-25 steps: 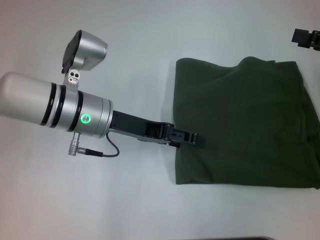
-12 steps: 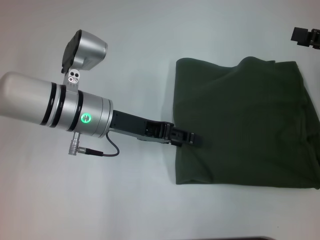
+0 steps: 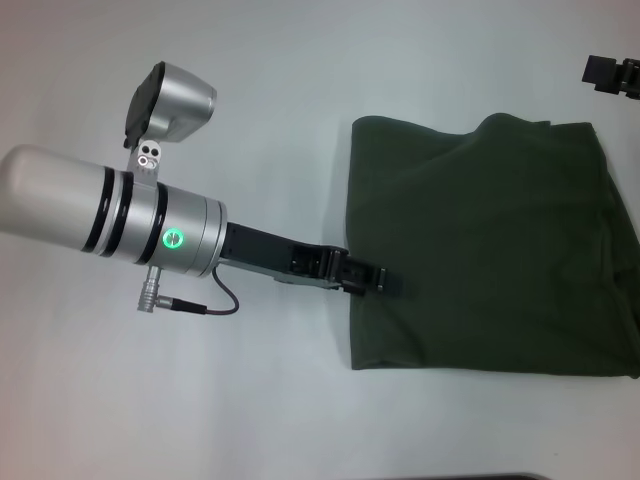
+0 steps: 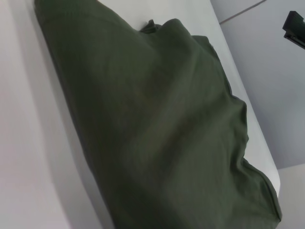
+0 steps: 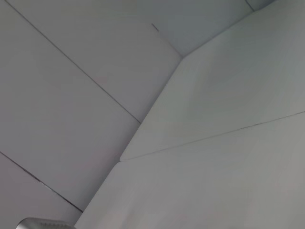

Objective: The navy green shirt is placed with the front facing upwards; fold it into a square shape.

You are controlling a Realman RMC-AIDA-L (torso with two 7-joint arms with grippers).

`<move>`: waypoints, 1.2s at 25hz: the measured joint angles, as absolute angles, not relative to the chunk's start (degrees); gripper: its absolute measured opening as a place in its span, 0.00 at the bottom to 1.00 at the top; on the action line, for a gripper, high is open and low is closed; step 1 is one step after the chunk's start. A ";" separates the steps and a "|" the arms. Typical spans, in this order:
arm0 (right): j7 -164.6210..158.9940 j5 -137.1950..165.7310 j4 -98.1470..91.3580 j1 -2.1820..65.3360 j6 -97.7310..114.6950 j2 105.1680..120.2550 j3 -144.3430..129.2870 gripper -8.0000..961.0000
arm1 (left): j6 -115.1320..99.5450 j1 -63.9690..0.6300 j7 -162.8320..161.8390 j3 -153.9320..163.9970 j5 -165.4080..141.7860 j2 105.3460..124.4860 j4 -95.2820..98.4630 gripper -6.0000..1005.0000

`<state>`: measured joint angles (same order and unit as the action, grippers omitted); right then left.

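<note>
The navy green shirt [image 3: 490,250] lies folded into a rough rectangle on the right half of the white table [image 3: 280,90]; its lettering and neck label are hidden. It fills the left wrist view [image 4: 157,129], with layered edges on one side. My left gripper [image 3: 392,282] is low at the shirt's left edge, near its front left corner, with its tip over the cloth. My right gripper [image 3: 612,75] is parked at the far right edge, beyond the shirt, and shows small in the left wrist view [image 4: 295,26].
The left arm's silver body [image 3: 110,205] and its cable [image 3: 215,300] stretch over the table's left side. The right wrist view shows only the bare table surface [image 5: 228,157] and grey floor panels [image 5: 71,86]. A dark edge [image 3: 520,477] runs along the bottom of the head view.
My left gripper has partly closed at the shirt's edge. The shirt and the right arm have not moved.
</note>
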<state>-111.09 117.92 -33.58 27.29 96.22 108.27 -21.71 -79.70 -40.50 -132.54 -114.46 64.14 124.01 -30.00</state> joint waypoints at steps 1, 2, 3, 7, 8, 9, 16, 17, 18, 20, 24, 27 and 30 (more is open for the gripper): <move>-111.09 117.91 -33.58 27.28 96.20 108.27 -21.71 0.95 | -79.64 -40.47 -132.54 -114.46 64.04 124.01 -29.99 0.61; -111.09 117.91 -33.58 27.28 96.18 108.28 -21.71 0.95 | -79.61 -40.40 -132.54 -114.47 63.94 124.01 -29.98 0.61; -111.09 117.90 -33.58 27.27 96.16 108.27 -21.71 0.95 | -79.60 -40.36 -132.54 -114.47 63.92 124.01 -29.97 0.61; -111.09 117.91 -33.58 27.20 96.14 108.27 -21.71 0.95 | -79.65 -40.26 -132.54 -114.49 63.64 123.88 -29.97 0.61; -111.09 117.92 -33.58 27.17 96.14 108.28 -21.71 0.95 | -79.66 -40.24 -132.54 -114.50 63.50 123.82 -29.96 0.61; -111.09 117.92 -33.58 27.11 96.14 108.28 -21.71 0.95 | -79.67 -40.20 -132.54 -114.51 63.35 123.76 -29.96 0.61; -111.12 117.91 -33.57 26.90 96.36 108.27 -21.71 0.95 | -80.51 -39.91 -133.16 -114.54 61.61 123.70 -29.88 0.61; -111.13 117.90 -33.57 26.90 96.42 108.28 -21.71 0.95 | -80.78 -39.91 -133.17 -114.54 61.54 123.74 -29.88 0.61; -111.13 117.89 -33.57 26.89 96.44 108.27 -21.71 0.95 | -81.06 -39.90 -133.17 -114.53 61.45 123.78 -29.88 0.61; -111.14 117.86 -33.57 26.89 96.47 108.27 -21.71 0.95 | -81.40 -39.90 -133.18 -114.52 61.43 123.86 -29.88 0.61; -111.16 117.80 -33.57 26.89 96.54 108.28 -21.71 0.95 | -81.22 -40.18 -133.10 -114.49 61.43 124.05 -29.42 0.61; -111.17 117.78 -33.57 26.89 96.58 108.28 -21.71 0.95 | -80.56 -40.73 -132.82 -114.39 61.45 124.19 -28.47 0.61; -111.17 117.77 -33.57 26.89 96.60 108.28 -21.71 0.95 | -79.47 -40.90 -132.67 -113.63 61.74 124.26 -28.31 0.61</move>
<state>-111.17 117.77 -33.57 26.89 96.60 108.28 -21.71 -79.47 -40.90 -132.67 -113.63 61.74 124.26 -28.31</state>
